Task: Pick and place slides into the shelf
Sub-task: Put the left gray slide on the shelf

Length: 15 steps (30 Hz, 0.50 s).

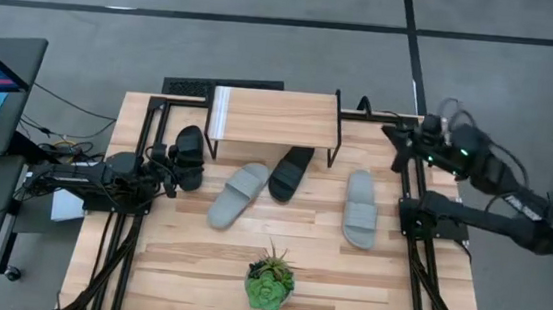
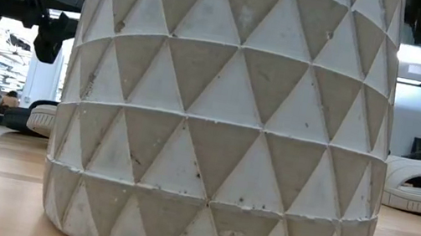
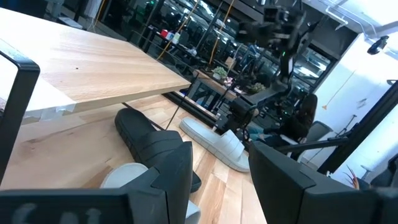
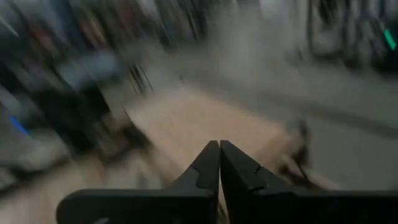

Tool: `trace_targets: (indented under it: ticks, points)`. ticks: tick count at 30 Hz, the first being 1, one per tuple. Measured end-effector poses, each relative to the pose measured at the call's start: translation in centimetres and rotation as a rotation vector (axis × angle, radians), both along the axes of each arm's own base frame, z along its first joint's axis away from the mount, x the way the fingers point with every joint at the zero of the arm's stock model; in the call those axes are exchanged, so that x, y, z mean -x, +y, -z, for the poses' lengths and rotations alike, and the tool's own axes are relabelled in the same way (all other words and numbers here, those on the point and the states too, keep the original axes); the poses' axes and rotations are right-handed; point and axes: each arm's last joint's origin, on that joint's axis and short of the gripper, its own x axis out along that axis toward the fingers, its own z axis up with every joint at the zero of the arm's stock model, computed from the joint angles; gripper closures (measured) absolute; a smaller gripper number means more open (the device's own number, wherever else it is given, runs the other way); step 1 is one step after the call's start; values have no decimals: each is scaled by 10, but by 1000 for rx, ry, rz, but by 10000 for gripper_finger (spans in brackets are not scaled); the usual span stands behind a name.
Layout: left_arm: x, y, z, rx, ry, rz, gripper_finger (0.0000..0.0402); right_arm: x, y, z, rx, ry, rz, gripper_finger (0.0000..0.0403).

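Your left claw (image 1: 167,171) is sitting spread beside a black slide (image 1: 189,155); the other slides are lying on the bench (image 1: 366,273) before the shelf (image 1: 272,116), one black slide (image 1: 290,171) partly under. Right claw (image 1: 401,146), pressed together, is hanging at the far-right corner.

The shelf (image 1: 275,118), a light plank top on thin black legs, stands at the bench's far edge. One black slide (image 1: 189,155) lies left of it, another (image 1: 291,171) pokes from beneath. Two grey slides (image 1: 239,194) (image 1: 360,209) lie flat in front.
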Motion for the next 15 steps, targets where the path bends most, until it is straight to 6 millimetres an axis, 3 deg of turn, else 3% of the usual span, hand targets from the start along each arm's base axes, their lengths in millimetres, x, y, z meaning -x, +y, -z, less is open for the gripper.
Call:
trace_targets:
  ticks: [5, 15]
  points:
    - [0, -1, 0, 14, -1, 33, 255, -11, -7, -4, -168, 413, -95, 393]
    - [0, -1, 0, 14, 0, 32, 255, -38, -15, 26, -351, 821, -576, 402]
